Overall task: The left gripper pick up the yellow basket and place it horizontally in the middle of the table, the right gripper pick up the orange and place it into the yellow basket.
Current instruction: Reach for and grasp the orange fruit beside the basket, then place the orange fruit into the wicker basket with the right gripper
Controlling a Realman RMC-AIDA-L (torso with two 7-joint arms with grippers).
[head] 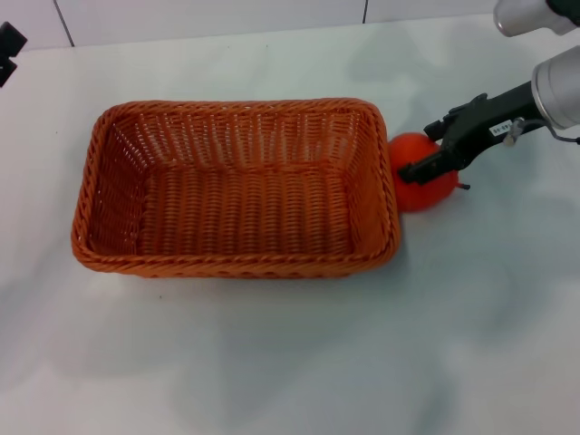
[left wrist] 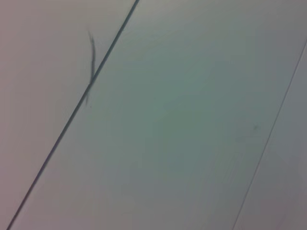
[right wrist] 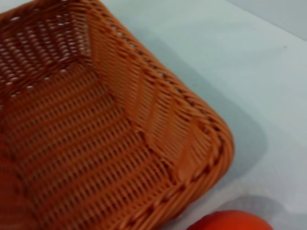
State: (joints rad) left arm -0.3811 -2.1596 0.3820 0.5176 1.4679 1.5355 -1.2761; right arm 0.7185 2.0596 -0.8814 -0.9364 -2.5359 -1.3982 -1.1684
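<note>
On my white bench (head: 272, 362) lies the orange wicker basket (head: 236, 186) in the middle, with the orange (head: 421, 186) just right of it.

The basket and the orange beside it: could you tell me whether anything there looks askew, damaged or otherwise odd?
Nothing stands out. The basket sits upright and level on the table, lying lengthwise, its weave unbroken and nothing in it. The orange rests on the table against the basket's right end, with the right gripper around it. The left gripper is parked at the far left edge.
</note>
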